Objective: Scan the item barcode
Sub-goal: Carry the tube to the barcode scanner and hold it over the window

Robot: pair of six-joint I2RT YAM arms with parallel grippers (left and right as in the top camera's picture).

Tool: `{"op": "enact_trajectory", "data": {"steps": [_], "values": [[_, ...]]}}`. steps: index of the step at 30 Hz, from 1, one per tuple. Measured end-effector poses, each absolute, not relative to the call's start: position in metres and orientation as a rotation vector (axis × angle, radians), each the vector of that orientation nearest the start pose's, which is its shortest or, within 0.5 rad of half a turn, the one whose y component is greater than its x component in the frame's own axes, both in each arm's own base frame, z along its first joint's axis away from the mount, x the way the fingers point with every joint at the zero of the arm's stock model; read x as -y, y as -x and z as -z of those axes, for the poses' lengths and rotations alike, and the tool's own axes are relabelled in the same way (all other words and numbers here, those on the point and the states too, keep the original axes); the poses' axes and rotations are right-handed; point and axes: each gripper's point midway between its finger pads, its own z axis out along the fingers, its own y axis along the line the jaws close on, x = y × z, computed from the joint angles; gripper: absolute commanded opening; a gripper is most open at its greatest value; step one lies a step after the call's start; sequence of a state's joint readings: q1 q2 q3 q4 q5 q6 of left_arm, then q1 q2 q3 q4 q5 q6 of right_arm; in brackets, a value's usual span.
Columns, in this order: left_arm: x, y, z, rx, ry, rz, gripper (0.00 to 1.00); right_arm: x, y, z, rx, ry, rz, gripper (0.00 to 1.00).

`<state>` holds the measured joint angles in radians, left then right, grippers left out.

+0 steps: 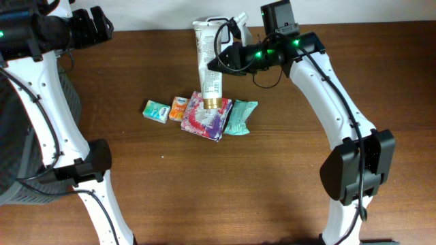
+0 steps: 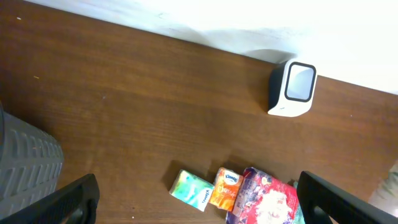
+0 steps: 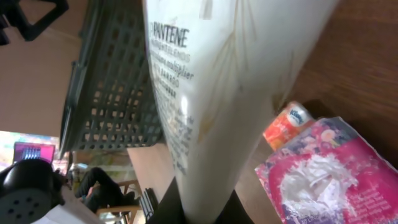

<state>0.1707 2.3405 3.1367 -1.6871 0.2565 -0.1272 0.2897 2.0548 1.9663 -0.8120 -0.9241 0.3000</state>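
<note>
Currently right gripper (image 1: 219,64) clamps the Pantene tube (image 1: 206,58) mid-body at 12 o'clock, cap above the pink pack (image 1: 204,119), left gripper (image 1: 97,28) wide at 10 o'clock; risk: soft tube twists in the pinch and the barcode scanner (image 2: 292,89) misses the read.

Dark brown wooden table (image 1: 204,197) spreads out under me, grain running side to side, a soft sheen across it. Along its far edge there's a plain white wall (image 2: 205,22), evenly lit, with one faint grey shadow smudged on it. Off at my left stands a grey slatted basket (image 1: 10,150), its ribbed side rising just beside the table edge. Now the right wrist view: past that basket's open grid I catch the room beyond. A tan surface up top, a wooden chair (image 3: 121,210) low down, what may be a person (image 3: 93,182) seated near it, too blurred to be sure, and a small screen (image 3: 29,151) glowing pink and blue.
</note>
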Motion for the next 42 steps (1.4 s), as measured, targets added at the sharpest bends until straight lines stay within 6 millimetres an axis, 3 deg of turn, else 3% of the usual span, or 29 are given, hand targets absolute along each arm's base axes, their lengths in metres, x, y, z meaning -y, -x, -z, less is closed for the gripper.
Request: {"op": "enact_trajectory", "data": {"steps": [3, 4, 6, 7, 11, 13, 16, 19, 23, 30, 31, 32, 33, 35, 38, 42], "values": [[-0.039, -0.484, -0.333, -2.432, 0.252, 0.296, 0.99, -0.244, -0.444, -0.202, -2.658, 0.187, -1.090, 0.04], [-0.039, -0.484, -0.333, -2.432, 0.252, 0.297, 0.99, -0.214, -0.443, -0.177, -2.779, 0.071, -0.825, 0.04], [-0.039, -0.484, -0.333, -2.432, 0.252, 0.296, 0.99, -0.173, -0.442, -0.156, -2.856, -0.027, -0.468, 0.04], [-0.039, -0.483, -0.333, -2.433, 0.253, 0.296, 0.99, -0.138, -0.435, -0.146, -2.903, -0.088, -0.186, 0.04], [-0.039, -0.484, -0.333, -2.432, 0.252, 0.296, 0.99, -0.057, -0.432, -0.151, -2.816, -0.187, 0.485, 0.04], [-0.039, -0.484, -0.333, -2.432, 0.252, 0.297, 0.99, -0.038, -0.434, -0.146, -2.750, -0.227, 0.646, 0.04], [-0.039, -0.484, -0.333, -2.430, 0.252, 0.296, 0.99, -0.016, -0.423, -0.092, -2.715, -0.241, 0.845, 0.04], [-0.039, -0.484, -0.333, -2.432, 0.252, 0.296, 0.99, -0.006, -0.403, -0.051, -2.739, -0.219, 0.920, 0.13], [-0.039, -0.484, -0.333, -2.432, 0.252, 0.296, 0.99, -0.010, -0.398, -0.040, -2.765, -0.225, 0.878, 0.29], [-0.039, -0.484, -0.333, -2.432, 0.252, 0.296, 0.99, -0.067, -0.390, -0.016, -2.983, -0.255, 0.376, 0.37], [-0.039, -0.484, -0.333, -2.431, 0.252, 0.296, 0.99, -0.071, -0.387, -0.021, -3.017, -0.245, 0.353, 0.41], [-0.039, -0.484, -0.333, -2.431, 0.252, 0.297, 0.99, -0.075, -0.386, -0.030, -3.044, -0.238, 0.325, 0.67], [-0.039, -0.484, -0.333, -2.432, 0.252, 0.296, 0.99, -0.082, -0.396, -0.049, -3.032, -0.233, 0.274, 0.82], [-0.039, -0.484, -0.333, -2.430, 0.252, 0.296, 0.99, -0.088, -0.406, -0.076, -3.016, -0.206, 0.235, 0.99], [-0.039, -0.484, -0.333, -2.432, 0.252, 0.296, 0.99, -0.091, -0.434, -0.127, -2.920, -0.093, 0.168, 0.99], [-0.039, -0.484, -0.333, -2.432, 0.252, 0.296, 0.99, -0.077, -0.448, -0.136, -2.885, 0.043, 0.179, 0.99]]}}
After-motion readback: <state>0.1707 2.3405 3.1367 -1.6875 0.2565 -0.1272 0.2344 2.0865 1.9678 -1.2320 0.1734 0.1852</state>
